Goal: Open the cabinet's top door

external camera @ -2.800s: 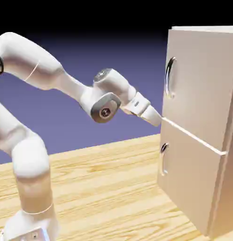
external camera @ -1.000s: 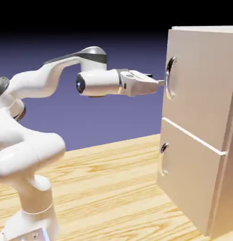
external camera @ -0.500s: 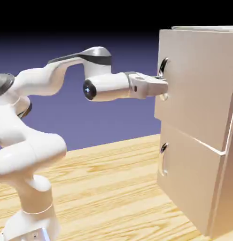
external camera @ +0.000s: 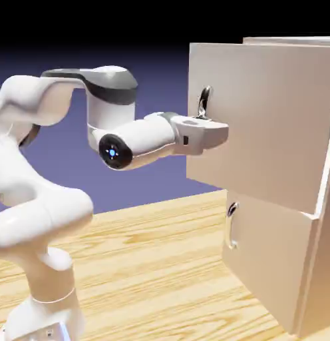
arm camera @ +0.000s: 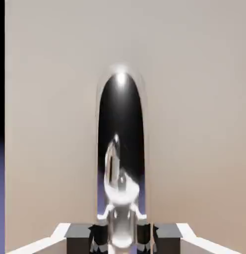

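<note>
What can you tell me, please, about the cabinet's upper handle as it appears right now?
The upper handle is a long, curved bar, glossy and metallic in look, with bright highlights and dark reflections. It stands upright on the top door, near the edge away from the hinge side, and that door is partly open. The gripper is closed on it, a finger at either side; in the exterior view the hand hides its lower part.

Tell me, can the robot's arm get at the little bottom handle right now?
Probably not yet: its end effector is closed on the top door's handle. Nothing seems to block the bottom handle, though.
</note>
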